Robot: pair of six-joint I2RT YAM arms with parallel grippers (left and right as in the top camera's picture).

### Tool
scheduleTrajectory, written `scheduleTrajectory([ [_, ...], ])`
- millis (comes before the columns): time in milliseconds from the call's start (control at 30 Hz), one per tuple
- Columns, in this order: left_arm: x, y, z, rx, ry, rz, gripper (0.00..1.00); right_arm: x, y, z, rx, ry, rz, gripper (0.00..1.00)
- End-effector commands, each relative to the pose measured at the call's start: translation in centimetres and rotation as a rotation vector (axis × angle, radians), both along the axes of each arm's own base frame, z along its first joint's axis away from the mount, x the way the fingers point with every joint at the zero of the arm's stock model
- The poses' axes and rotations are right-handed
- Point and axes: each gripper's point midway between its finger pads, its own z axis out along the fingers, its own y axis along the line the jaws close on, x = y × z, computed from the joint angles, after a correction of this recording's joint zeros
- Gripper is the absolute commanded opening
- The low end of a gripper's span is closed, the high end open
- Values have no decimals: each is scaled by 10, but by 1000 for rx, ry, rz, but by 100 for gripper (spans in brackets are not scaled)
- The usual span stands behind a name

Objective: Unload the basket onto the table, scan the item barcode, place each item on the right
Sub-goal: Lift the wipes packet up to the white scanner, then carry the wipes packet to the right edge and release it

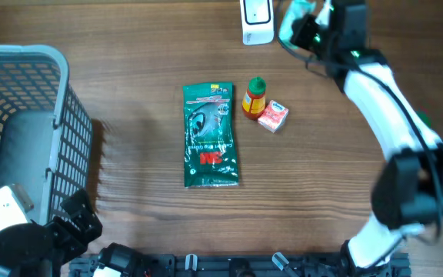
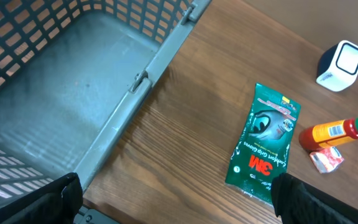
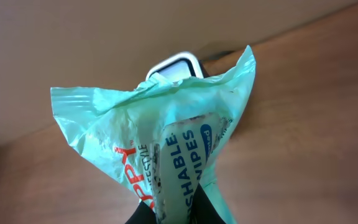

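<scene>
Wipes pack (image 1: 293, 29), pale green, is up at the far edge of the surface (image 1: 129, 46). The right claw (image 1: 308, 31) pinches it, just beside the white scanner (image 1: 257, 19). In the middle a green packet (image 1: 211, 136) lies flat. A small orange bottle (image 1: 254, 98) and a little pink box (image 1: 273, 116) sit just beside its top right corner. Bare wood lies all around them. A grey basket (image 1: 21, 52) fills the left edge.

From the left wrist, the left claw (image 2: 176, 193) has its fingers (image 2: 61, 194) wide apart, with nothing between them. It hangs over the basket's rim. A strip of bare wood lies between the basket and the green packet.

From the right wrist, the right claw is clamped on the pack's bottom. The pack's crinkly top edge sticks up and hides part of the scanner behind it.
</scene>
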Motion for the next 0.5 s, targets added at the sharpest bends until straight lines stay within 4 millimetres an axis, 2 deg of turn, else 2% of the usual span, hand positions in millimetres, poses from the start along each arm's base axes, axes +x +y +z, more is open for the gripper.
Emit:
scheduleTrajectory([
  [0,0,2,1,-6,-6,17,100,55,31,10,22,-73,20,5],
  [100,0,2,1,-6,-6,17,100,91,52,-8,8,-109,9,5],
  [167,0,2,1,-6,-6,17,100,104,65,-20,6,-134,4,5],
  [267,0,2,1,-6,-6,17,100,113,68,-41,-28,-147,-77,4],
  [400,0,2,1,-6,-6,17,100,116,64,-39,-65,-174,-117,5],
  [467,0,2,1,-6,-6,17,100,116,65,-23,-77,-200,-100,5],
])
